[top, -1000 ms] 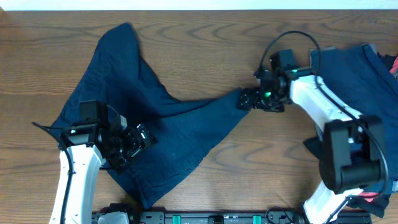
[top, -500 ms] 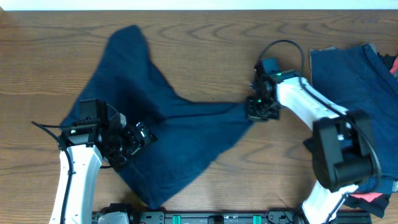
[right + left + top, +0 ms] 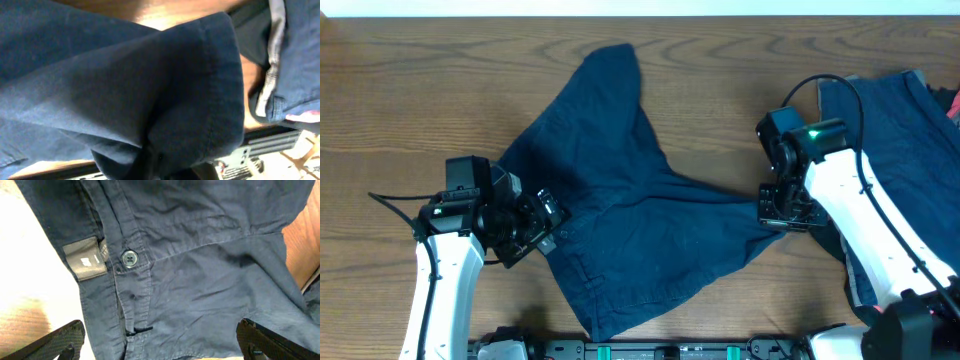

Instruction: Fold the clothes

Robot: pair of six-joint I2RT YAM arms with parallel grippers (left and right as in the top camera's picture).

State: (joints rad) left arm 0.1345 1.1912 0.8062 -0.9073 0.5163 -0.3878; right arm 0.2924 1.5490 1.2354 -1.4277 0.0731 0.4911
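Note:
Dark navy shorts (image 3: 630,210) lie spread across the middle of the table, one leg pointing to the far edge and the other drawn out to the right. My left gripper (image 3: 552,228) hangs open over their waistband. In the left wrist view its gripper (image 3: 160,349) straddles the cloth by the button (image 3: 130,258) and the grey tag (image 3: 86,260). My right gripper (image 3: 772,208) is shut on the hem of the right leg. The bunched hem (image 3: 200,90) covers the jaws in the right wrist view.
More clothes are piled at the right edge (image 3: 895,120). They are navy with a grey edge (image 3: 272,65), and a red-pink piece (image 3: 953,100) shows at the border. The right arm (image 3: 860,220) runs over that pile. A black rail (image 3: 670,350) lines the table's front edge.
My right gripper closed on the leg hem and pulled it right and toward the front. The whole shorts slid right with it. The left arm barely moved.

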